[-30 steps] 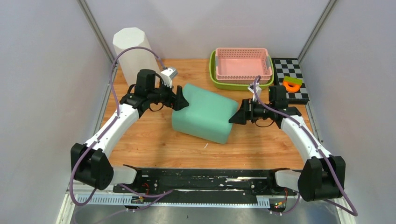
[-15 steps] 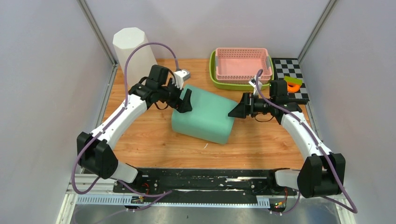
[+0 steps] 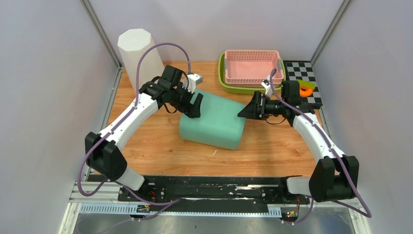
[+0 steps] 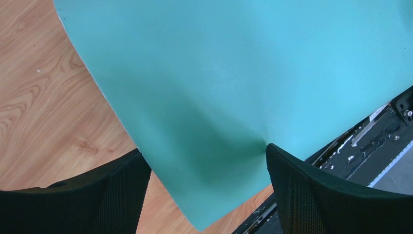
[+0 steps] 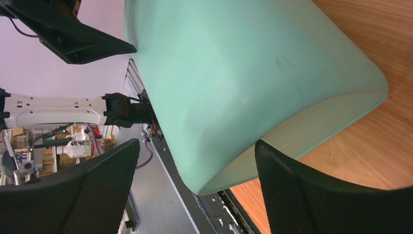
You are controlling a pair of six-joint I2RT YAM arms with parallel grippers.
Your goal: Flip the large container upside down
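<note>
The large container (image 3: pixel 214 121) is a teal tub lying on the wooden table with a smooth closed face up and an opening showing at its right end. My left gripper (image 3: pixel 195 103) hangs open over its upper left edge. In the left wrist view the teal surface (image 4: pixel 234 73) fills the frame and one corner of it lies between the spread jaws of the left gripper (image 4: pixel 204 152). My right gripper (image 3: pixel 246 111) is open just off the tub's right end. In the right wrist view the tub's rounded corner (image 5: pixel 243 73) sits between the wide jaws of the right gripper (image 5: pixel 197 145).
A white octagonal column (image 3: pixel 139 51) stands at the back left. A pink basket (image 3: pixel 253 66) sits in a green tray (image 3: pixel 225 84) at the back. A checkerboard (image 3: pixel 299 72) with an orange ring (image 3: pixel 305 89) lies at the back right.
The left arm has swung right and forward, turning its gripper at the container's left edge. The right gripper has risen a little at the right end. The container has barely moved.
</note>
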